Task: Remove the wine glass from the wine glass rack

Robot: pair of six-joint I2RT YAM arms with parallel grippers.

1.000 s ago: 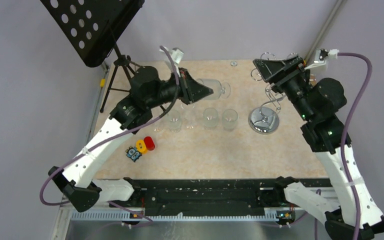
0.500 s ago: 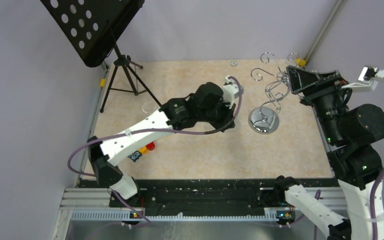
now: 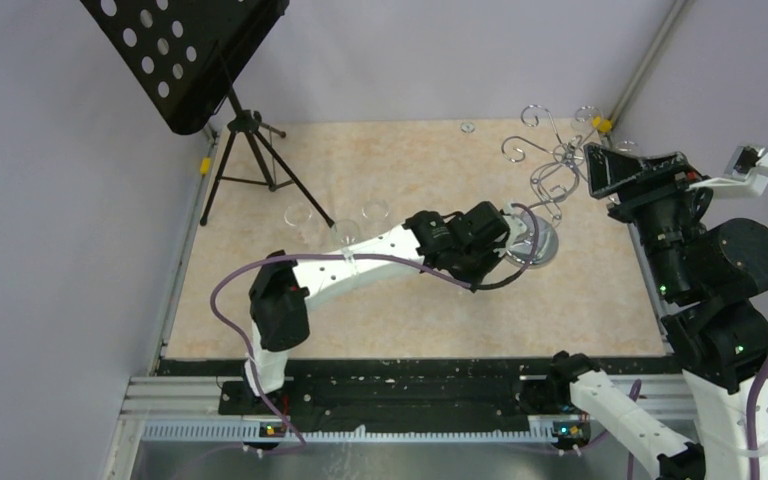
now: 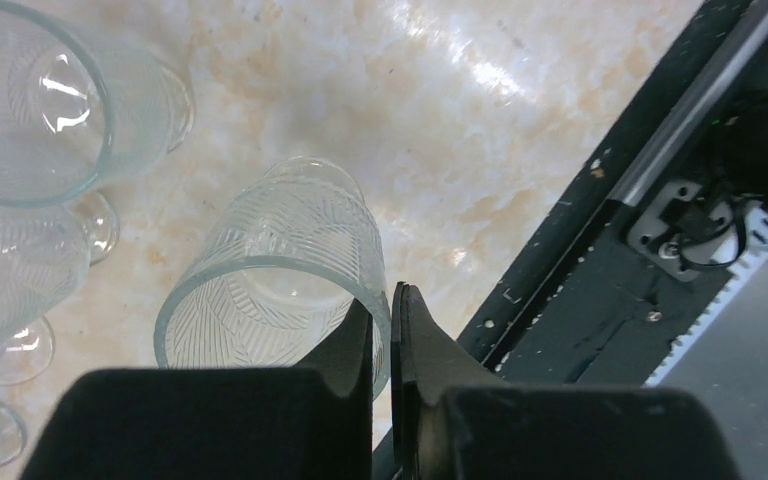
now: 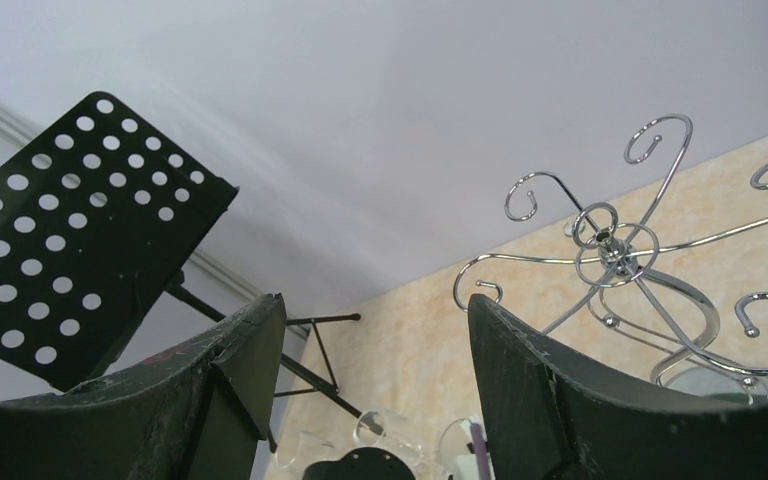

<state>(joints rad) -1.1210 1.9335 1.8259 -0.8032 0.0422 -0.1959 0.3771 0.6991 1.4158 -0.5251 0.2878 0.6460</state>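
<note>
We see the left gripper pressed together on the wine glass, apparently pinching its wall at the rim | right gripper spread, empty, wine glass rack beyond its fingertips | we judge the glass light, slick, brittle; stem the safer hold.

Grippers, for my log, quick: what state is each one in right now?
Left gripper: jaws shut on the rim of the clear leaf-patterned glass.
Right gripper: jaws open, holding nothing.
</note>
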